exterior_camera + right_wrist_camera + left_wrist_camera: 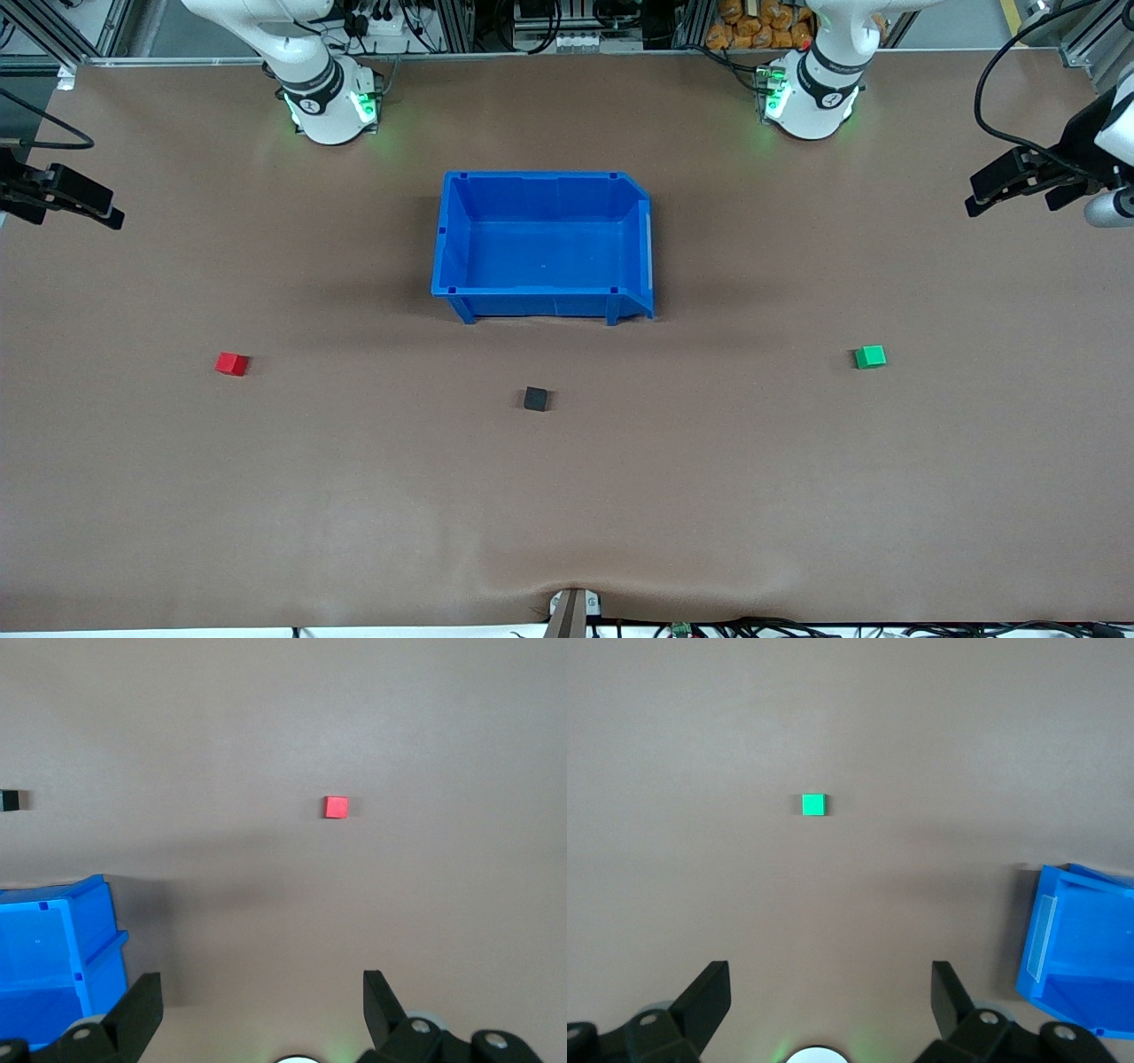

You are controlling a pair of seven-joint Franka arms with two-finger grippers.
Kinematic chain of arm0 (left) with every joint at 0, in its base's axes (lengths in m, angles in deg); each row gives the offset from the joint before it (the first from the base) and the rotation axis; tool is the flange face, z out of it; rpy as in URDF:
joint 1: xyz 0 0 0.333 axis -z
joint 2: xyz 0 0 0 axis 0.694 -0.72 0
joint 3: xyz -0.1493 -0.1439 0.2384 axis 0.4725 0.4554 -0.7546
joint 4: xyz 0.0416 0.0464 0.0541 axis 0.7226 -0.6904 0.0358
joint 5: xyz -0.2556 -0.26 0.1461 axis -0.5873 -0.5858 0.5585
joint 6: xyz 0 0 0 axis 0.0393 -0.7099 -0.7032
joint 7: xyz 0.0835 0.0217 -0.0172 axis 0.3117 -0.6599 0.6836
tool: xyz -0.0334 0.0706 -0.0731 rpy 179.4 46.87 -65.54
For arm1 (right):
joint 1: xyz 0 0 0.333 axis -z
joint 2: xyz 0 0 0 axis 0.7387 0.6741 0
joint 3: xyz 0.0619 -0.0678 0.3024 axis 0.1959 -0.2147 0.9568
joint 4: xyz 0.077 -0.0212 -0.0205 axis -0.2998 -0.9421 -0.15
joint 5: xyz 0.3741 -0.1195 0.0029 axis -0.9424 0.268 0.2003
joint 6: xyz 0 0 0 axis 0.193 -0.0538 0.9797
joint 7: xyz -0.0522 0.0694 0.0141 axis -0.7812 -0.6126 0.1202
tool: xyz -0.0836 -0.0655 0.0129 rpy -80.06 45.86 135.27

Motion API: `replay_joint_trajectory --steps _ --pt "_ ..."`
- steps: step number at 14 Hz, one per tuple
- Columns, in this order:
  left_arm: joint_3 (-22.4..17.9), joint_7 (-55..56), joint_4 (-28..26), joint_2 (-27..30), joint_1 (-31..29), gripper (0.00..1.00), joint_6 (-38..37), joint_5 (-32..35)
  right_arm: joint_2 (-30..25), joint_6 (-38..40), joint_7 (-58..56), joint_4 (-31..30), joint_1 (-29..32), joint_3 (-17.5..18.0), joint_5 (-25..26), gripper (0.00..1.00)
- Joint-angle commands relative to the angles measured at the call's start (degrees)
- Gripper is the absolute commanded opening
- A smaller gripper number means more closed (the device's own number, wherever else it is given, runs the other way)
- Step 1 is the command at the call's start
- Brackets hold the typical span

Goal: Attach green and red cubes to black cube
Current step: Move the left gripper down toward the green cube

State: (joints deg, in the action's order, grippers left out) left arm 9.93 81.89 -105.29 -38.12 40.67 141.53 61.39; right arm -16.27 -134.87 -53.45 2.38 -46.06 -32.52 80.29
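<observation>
The green cube (870, 356) (813, 804) lies on the brown table toward the left arm's end. Toward the right arm's end sits the red cube (232, 363) (336, 807). Between them, slightly nearer the front camera, rests the black cube (535, 399) (9, 800). All three stand apart, untouched. My left gripper (974, 197) (831, 979) hovers high over the table's left-arm end, open and empty, well away from the green cube. Over the table's right-arm end hangs my right gripper (113, 208) (263, 988), open too, with nothing in it.
A large blue bin (540, 177) (1081, 939) (53, 948) stands empty mid-table, farther from the front camera than the black cube. The two arm bases stand along the table's back edge. Cables run along the front edge.
</observation>
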Motion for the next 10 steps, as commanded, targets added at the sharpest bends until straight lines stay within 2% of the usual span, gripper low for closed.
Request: replay_joint_trajectory --steps 1,10 --pt "0.14 0.35 0.59 -1.23 -0.15 1.0 -0.7 0.37 -1.5 -0.27 -0.73 -1.4 1.43 1.09 0.32 1.0" --pt "-0.03 0.35 -4.06 -2.19 -0.24 1.0 0.27 0.46 -1.24 -0.36 -0.73 -1.05 1.51 1.09 0.23 1.0"
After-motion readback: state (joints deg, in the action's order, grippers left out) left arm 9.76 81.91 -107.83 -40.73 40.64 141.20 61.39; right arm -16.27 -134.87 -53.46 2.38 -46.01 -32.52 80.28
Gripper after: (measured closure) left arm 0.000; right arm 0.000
